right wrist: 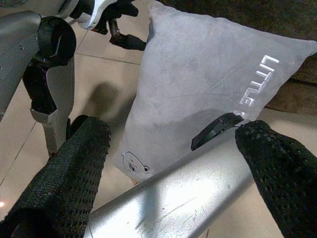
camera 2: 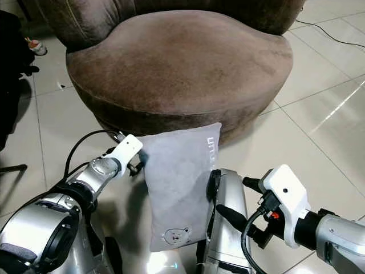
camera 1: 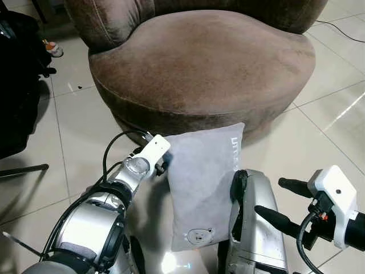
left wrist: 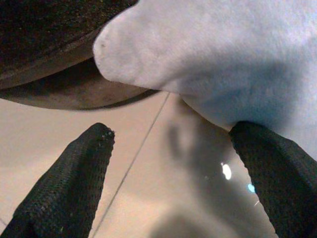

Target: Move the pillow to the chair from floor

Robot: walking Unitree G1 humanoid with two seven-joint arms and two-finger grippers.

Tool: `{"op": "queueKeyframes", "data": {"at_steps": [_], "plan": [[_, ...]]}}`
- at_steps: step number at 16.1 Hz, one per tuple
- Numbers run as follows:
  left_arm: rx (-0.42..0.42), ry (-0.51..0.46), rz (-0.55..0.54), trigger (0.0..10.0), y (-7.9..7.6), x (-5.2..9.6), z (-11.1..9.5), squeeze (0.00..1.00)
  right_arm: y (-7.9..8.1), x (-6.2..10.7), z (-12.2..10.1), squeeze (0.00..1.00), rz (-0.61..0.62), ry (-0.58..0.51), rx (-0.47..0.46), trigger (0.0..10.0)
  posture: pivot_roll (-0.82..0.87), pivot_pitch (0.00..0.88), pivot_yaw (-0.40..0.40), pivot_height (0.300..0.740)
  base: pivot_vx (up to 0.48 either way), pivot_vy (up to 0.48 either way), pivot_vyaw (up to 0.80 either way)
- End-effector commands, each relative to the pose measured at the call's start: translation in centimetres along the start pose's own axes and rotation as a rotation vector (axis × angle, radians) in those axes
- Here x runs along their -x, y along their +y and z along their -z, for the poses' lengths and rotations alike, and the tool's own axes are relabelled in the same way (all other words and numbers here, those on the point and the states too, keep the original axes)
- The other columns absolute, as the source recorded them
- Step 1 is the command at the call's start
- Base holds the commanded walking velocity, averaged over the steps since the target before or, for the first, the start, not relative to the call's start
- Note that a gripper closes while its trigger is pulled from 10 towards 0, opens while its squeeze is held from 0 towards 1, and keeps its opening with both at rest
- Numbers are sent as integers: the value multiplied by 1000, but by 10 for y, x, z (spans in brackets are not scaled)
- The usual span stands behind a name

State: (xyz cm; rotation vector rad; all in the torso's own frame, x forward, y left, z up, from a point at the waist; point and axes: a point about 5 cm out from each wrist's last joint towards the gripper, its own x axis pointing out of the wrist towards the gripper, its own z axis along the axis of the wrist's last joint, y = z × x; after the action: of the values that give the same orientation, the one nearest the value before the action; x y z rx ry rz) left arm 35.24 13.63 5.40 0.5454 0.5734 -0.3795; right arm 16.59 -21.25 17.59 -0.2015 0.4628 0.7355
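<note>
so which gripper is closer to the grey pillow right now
Left. The left gripper is at the grey pillow's upper left edge, one finger touching it, fingers open. The right gripper hangs off to the pillow's right, open, with a silver limb between them.

I see the wide seat of the round brown suede chair [camera 1: 199,63] bare, so there is open room above it. The upright grey rectangular pillow [camera 1: 204,188] stands on the floor, its top corner close against the chair's base, with my own silver leg [camera 1: 256,228] right beside its right edge, blocking that side. My left gripper [left wrist: 168,144] has its fingers spread at the pillow's upper left corner, glossy beige tile floor [camera 1: 80,131] free beneath. My right gripper [camera 1: 279,202], fingers apart, sits right of the leg over open tile. A black cable [camera 1: 339,28] lies far right.
</note>
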Motion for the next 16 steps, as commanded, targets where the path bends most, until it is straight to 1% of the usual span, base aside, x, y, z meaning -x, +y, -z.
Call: {"op": "queueKeyframes", "data": {"at_steps": [1,2,3,4,5,6,7,8,9,10,11,12,13,14,15,16], "plan": [[42,-12,-8,10000,-2,0,-1,1000,2,1,-1,0,-12,7,7,10000,-497,163,0,386,0,0,0],[71,-21,-14,10000,-1,0,-3,1000,1,1,-1,0,-12,7,8,10000,-497,163,0,386,0,0,0],[303,-67,-63,10000,6,0,-11,1000,1,1,-2,0,-11,8,10,10000,-497,163,0,386,0,0,0],[340,-76,-74,10000,8,0,-12,1000,1,2,-2,0,-11,8,10,10000,-497,163,0,386,0,0,0],[472,-107,-62,10000,6,0,-16,1000,1,3,-2,0,-9,10,11,10000,-512,159,1,386,0,0,0],[524,-89,-6,10000,-2,-1,-15,580,1,4,-3,0,-9,13,13,10000,-516,162,-1,386,0,0,0],[491,-85,-19,10000,-3,-2,-14,608,1,5,-3,0,-10,16,14,10000,-520,165,-2,386,0,0,0],[482,-79,-20,10000,-5,-2,-13,698,1,5,-3,0,-11,19,15,10000,-520,165,-2,386,0,0,0],[483,-71,3,10000,-7,-2,-13,667,1,6,-3,0,-10,20,15,10000,-527,167,0,386,0,0,0],[511,-62,66,10000,-12,-3,-13,639,2,7,-2,0,-8,24,15,10000,-527,167,0,386,0,0,0],[502,-61,68,10000,-12,-3,-13,612,2,8,-2,0,-8,25,15,10000,-527,167,0,386,0,0,0],[521,-62,68,10000,-12,-3,-14,541,2,8,-2,0,-7,27,15,10000,-531,169,1,386,0,0,0],[518,-64,68,10000,-11,-3,-16,525,2,8,-2,0,-6,27,15,10000,-531,169,1,386,0,0,0],[522,-69,72,10000,-11,-3,-17,467,2,8,-2,0,-4,27,15,10000,-531,169,1,386,0,0,0],[544,-71,69,10000,-10,-2,-18,212,2,9,-3,0,-4,27,15,10000,-531,169,1,386,0,0,0],[571,-69,54,10000,-7,-2,-18,0,2,9,-3,0,-3,27,16,10000,-533,162,4,386,0,0,0]]}}
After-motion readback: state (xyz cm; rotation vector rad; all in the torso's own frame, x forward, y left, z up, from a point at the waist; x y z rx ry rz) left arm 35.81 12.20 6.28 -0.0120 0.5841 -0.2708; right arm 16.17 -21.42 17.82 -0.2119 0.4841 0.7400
